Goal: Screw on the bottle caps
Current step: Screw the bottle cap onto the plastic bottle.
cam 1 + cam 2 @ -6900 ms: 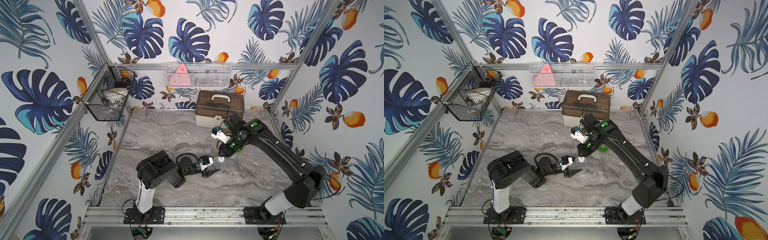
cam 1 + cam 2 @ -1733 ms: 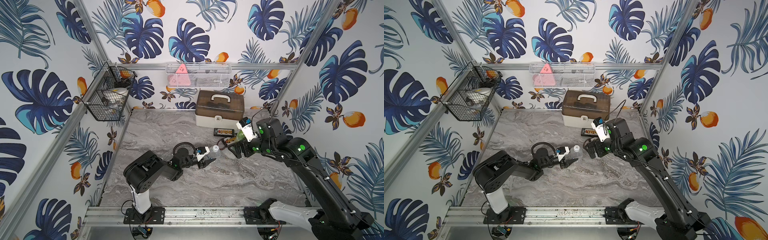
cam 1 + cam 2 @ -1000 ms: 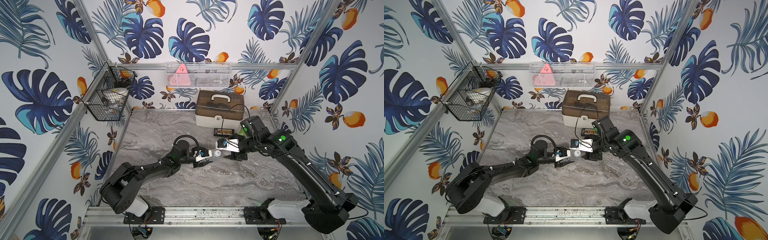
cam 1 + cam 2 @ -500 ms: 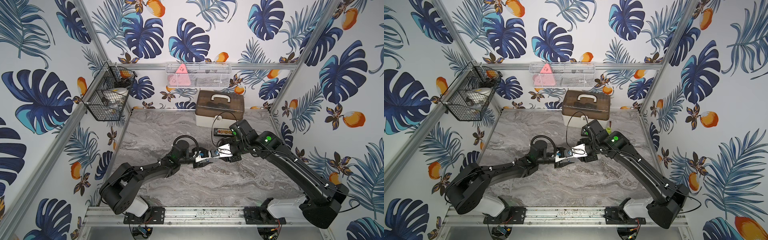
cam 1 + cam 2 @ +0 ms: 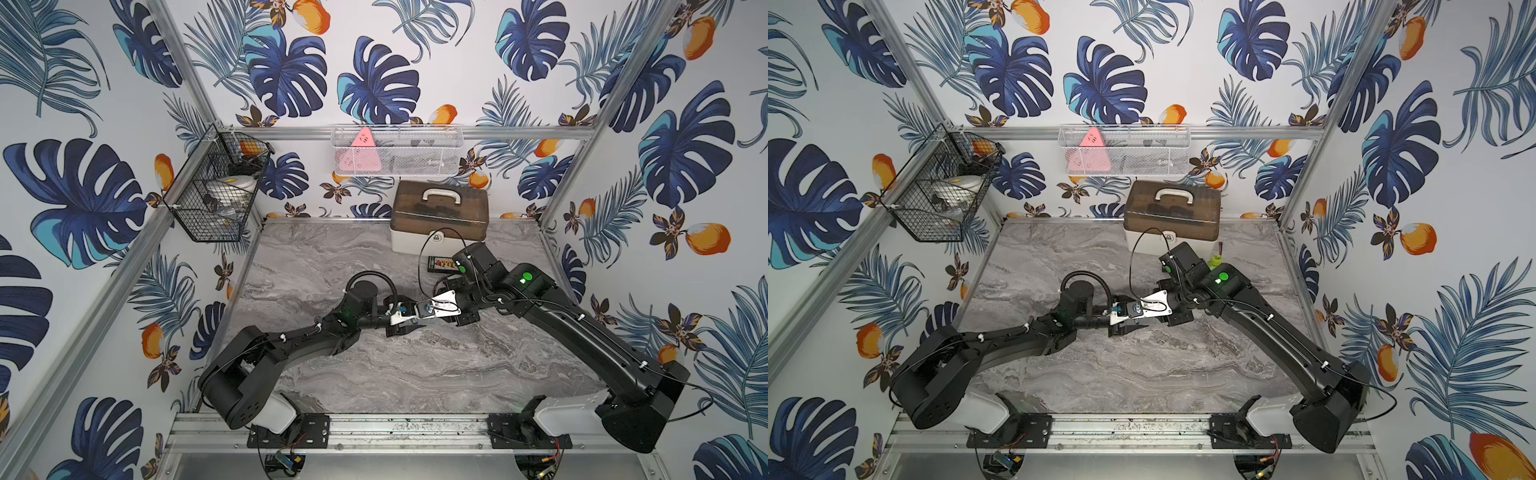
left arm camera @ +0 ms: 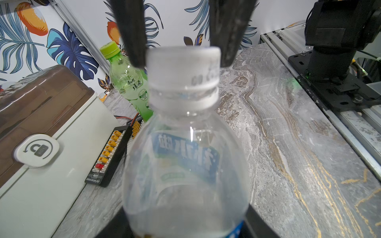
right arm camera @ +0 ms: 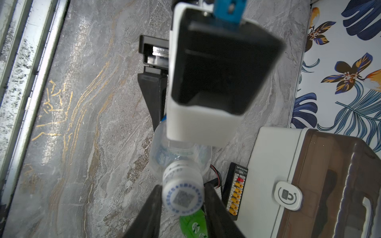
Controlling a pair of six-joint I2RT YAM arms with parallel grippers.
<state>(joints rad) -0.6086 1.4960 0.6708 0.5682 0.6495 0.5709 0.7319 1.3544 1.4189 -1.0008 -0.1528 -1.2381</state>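
My left gripper [image 6: 185,226] is shut on the body of the clear bottle [image 6: 185,164] and holds it upright at mid table, with its dark fingers [image 6: 259,222] at both sides of the base. The whitish cap [image 6: 183,68] sits on the bottle's neck. From above, my right gripper [image 7: 183,188] is shut on this cap [image 7: 182,196], a finger [image 7: 152,204] against each side. In both top views the two grippers meet at the cap [image 5: 426,308] [image 5: 1136,308]. The green bottle [image 6: 128,86] stands behind, its yellow-green cap [image 6: 110,49] on it and nothing touching it.
A brown-lidded white toolbox [image 5: 438,216] stands at the back wall. A black connector board [image 6: 109,156] lies between it and the bottles. A black wire basket [image 5: 216,195] hangs on the left wall, a white one [image 5: 397,151] on the back wall.
My right arm swung left from the green bottle to the clear bottle, and its jaws closed onto the whitish cap. My left gripper kept its hold on the bottle.
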